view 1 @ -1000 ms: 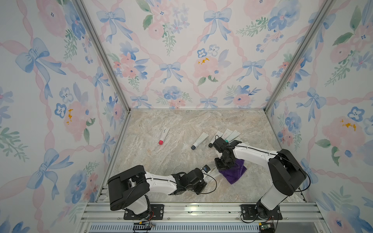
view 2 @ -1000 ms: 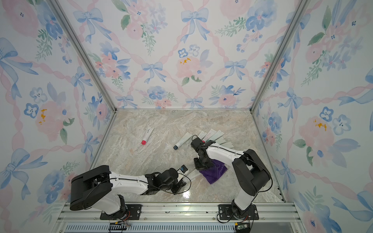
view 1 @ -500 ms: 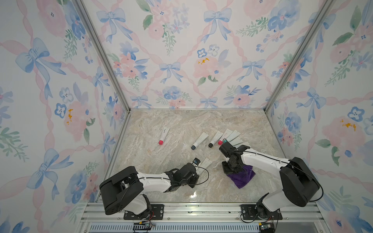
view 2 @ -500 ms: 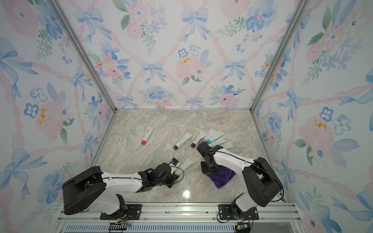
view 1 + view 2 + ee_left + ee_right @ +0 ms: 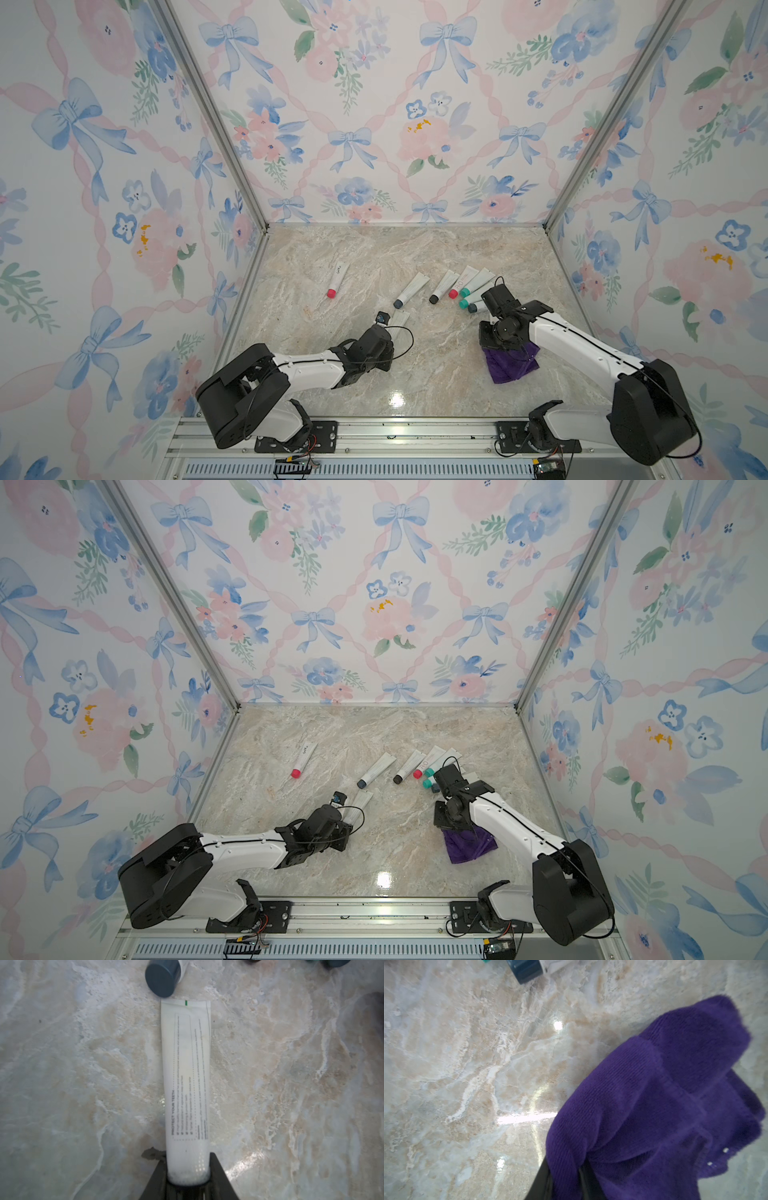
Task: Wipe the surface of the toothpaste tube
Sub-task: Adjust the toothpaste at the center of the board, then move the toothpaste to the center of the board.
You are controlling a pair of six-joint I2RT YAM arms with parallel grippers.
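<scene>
1. Grip: left fingers [image 5: 216, 1169] are closed tight on the cap end of the toothpaste tube [image 5: 187, 1076], which lies low over the desk [image 5: 436, 365], nearer the front than the row of other tubes [image 5: 457, 286].
2. Cloth: right fingers [image 5: 538, 1186] are pinched shut on a purple cloth [image 5: 654, 1095], well apart from that tube.
3. Step, I judge: tube already wiped, now being carried to its place by the row.
4. Next move calls for setting the tube down by the other tubes and releasing it.

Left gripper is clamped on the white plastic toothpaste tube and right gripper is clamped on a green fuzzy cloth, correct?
Almost. The fuzzy cloth in the right gripper is purple, not green, as the right wrist view shows. The left gripper is clamped on the white plastic toothpaste tube.
</scene>
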